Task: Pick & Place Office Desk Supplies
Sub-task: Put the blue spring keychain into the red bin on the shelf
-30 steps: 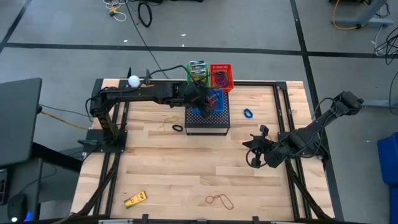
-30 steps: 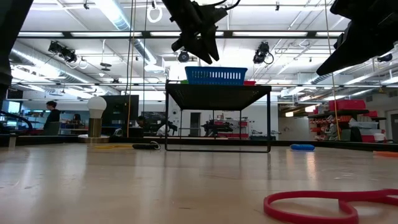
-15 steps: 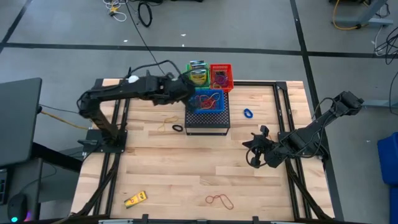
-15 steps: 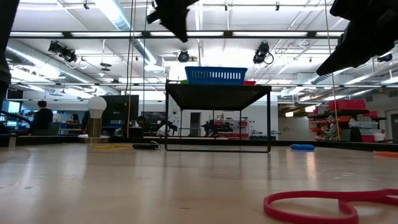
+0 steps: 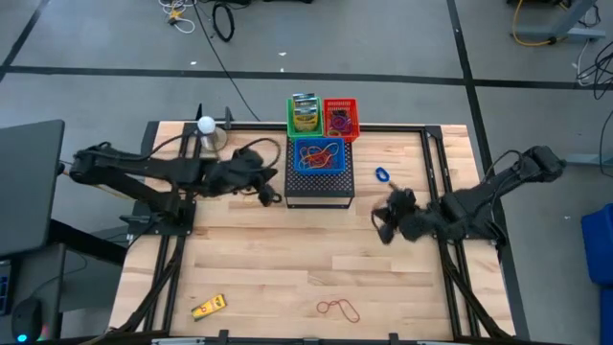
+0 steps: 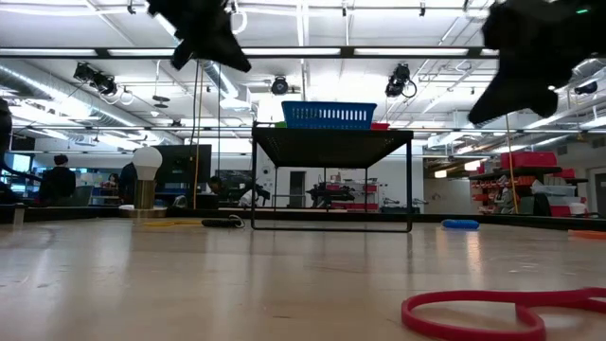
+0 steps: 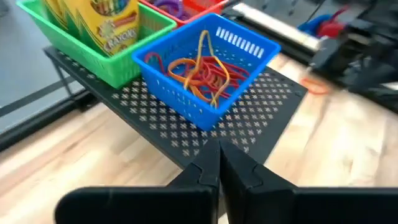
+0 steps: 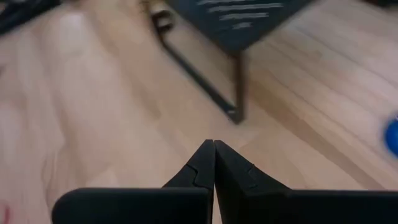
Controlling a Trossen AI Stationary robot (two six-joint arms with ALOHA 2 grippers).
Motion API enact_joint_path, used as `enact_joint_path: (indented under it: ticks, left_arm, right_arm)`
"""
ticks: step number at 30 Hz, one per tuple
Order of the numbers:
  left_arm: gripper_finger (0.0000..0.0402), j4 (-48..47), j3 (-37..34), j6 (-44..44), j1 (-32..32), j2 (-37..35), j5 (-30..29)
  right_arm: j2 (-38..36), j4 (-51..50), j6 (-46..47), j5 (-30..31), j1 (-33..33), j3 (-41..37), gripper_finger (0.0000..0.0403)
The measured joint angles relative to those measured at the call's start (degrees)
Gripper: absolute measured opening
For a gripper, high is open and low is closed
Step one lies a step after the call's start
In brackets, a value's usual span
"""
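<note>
A blue basket [image 5: 318,155] holding red and tan rubber bands [image 7: 200,70] stands on the black mesh stand [image 5: 319,189]. Behind it a green basket [image 5: 305,115] carries crayon boxes [image 7: 102,22], and a red basket [image 5: 340,117] stands beside that. My left gripper [image 5: 272,190] hangs shut and empty just left of the stand, shown shut in its wrist view [image 7: 219,167]. My right gripper [image 5: 379,220], also shut and empty [image 8: 214,163], hovers right of the stand. On the table lie a blue ring [image 5: 382,175], a red rubber band [image 5: 337,309] and a yellow item [image 5: 208,307].
A white bulb-shaped lamp [image 5: 205,124] stands at the far left corner. A black ring [image 6: 222,223] lies on the table left of the stand. The stand's legs [image 8: 231,93] rise just ahead of my right gripper. Bare wood stretches across the table's middle and near part.
My left gripper has drawn back from above the blue basket toward the table's left edge and has shut with nothing in it. My right gripper has rolled about its own line and shifted slightly toward the far edge, staying shut.
</note>
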Motion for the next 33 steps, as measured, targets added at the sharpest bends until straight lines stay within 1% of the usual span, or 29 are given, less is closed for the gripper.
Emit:
enact_joint_path:
  ticks: [4,6,8,12,14,18,20,22,27,30,33]
  left_arm:
    - [0.0005,12.27,-11.62,0.69,-0.45,-5.42,0.88]
    - [0.0005,18.17,-16.43,1.34,0.13,-7.63,3.66]
    - [0.0006,24.48,-21.01,1.76,0.88,-9.40,7.51]
    - [0.0006,34.07,-28.01,1.96,2.43,-12.44,13.66]
    - [0.0006,38.09,-30.68,2.10,3.20,-13.33,15.29]
    - [0.0006,45.74,-34.60,3.37,4.63,-14.27,18.22]
    - [0.0006,48.08,-35.74,4.53,5.31,-14.27,20.31]
    - [0.0006,49.22,-36.28,5.22,6.15,-14.25,22.82]
    - [0.0006,49.63,-36.67,5.13,8.28,-14.23,28.28]
    - [0.0006,49.66,-36.67,5.12,8.95,-14.23,28.48]
    - [0.0007,49.62,-36.67,5.56,9.50,-14.01,27.16]
  right_arm:
    - [-1.53,-7.53,7.01,-2.72,-10.63,3.25,0.0007]
    - [-1.88,-10.54,8.26,-4.06,-16.63,5.09,0.0007]
    - [-2.04,-12.47,7.87,-6.74,-23.07,6.29,0.0007]
    - [-2.00,-11.76,6.63,-15.53,-36.75,6.41,0.0007]
    - [-1.99,-11.38,6.08,-18.75,-43.16,4.94,0.0007]
    - [-1.61,-10.55,3.93,-28.07,-54.85,1.26,0.0007]
    - [-0.92,-9.91,2.21,-30.52,-57.95,-0.20,0.0011]
    - [-0.08,-9.53,0.28,-31.13,-59.40,-0.52,0.0021]
    - [2.90,-7.73,-4.02,-31.74,-61.43,-0.52,0.0065]
    - [5.88,-6.99,-8.22,-31.72,-62.78,-0.52,0.0094]
    - [9.74,-5.83,-14.20,-31.85,-64.61,-0.52,0.0116]
